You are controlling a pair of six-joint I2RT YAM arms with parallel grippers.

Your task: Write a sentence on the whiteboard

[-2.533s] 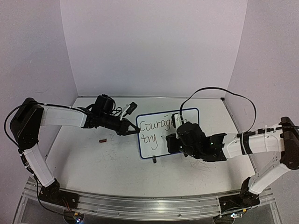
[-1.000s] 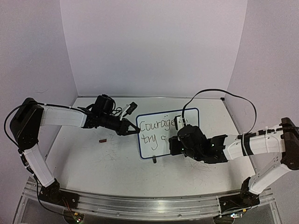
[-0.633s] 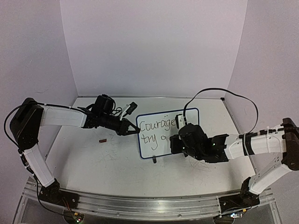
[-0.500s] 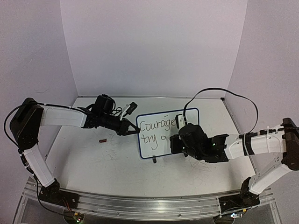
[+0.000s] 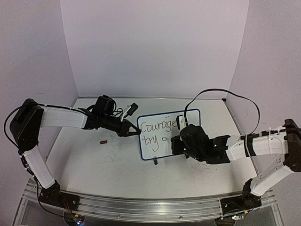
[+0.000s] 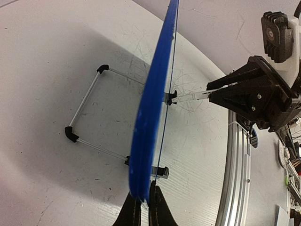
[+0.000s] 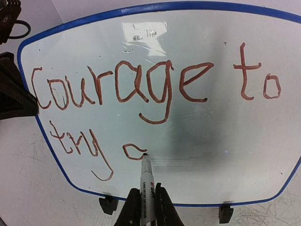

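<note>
The whiteboard (image 5: 155, 141) stands tilted on the table, blue-framed with small black feet; it fills the right wrist view (image 7: 188, 136). The sentence (image 7: 141, 89) on it reads "Courage to" above "try" and a part-drawn letter. My right gripper (image 7: 146, 207) is shut on a white marker (image 7: 147, 188), whose tip touches the board at that letter; from above the gripper (image 5: 175, 141) sits at the board's right half. My left gripper (image 6: 142, 207) is shut on the whiteboard's blue left edge (image 6: 153, 108), seen edge-on; from above it (image 5: 136, 132) meets the board's left side.
A small brown marker cap (image 5: 103, 141) lies on the table left of the board. A wire stand (image 6: 89, 117) sticks out behind the board. A black cable (image 5: 221, 94) arcs over the right arm. The table's metal front rail (image 5: 141, 207) runs along the near edge.
</note>
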